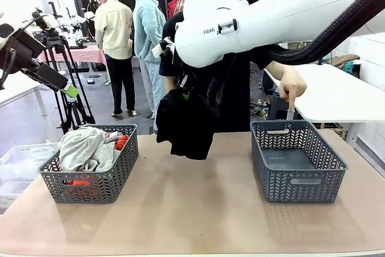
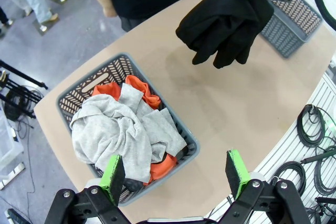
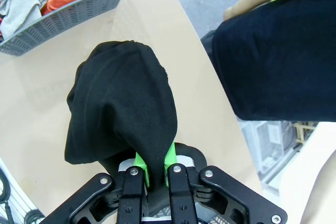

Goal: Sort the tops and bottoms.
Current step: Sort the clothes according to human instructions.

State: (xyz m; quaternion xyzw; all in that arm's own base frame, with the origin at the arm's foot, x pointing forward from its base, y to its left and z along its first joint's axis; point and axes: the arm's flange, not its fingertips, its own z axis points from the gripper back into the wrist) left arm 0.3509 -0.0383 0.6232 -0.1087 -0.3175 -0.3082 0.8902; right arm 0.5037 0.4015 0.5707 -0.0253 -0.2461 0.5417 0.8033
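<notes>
Right pincer [image 3: 156, 167] clamps black bottoms [image 3: 123, 108]; left pincer [image 2: 176, 174] wide, empty, above heaped basket [image 2: 71, 94].

A robotics lab or test room: a tan surface [image 1: 198, 209] held two grey lattice baskets [image 1: 90, 164], with camera tripods [image 1: 69, 97], white tables [image 1: 343, 91] and loose cables [image 2: 315, 140] around a grey floor.

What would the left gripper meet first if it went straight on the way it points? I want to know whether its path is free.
Probably the light grey sweatshirt heaped in the left basket. The open left gripper looks down toward that basket's near rim, though depth is unclear, so it might meet the table beside it.
</notes>
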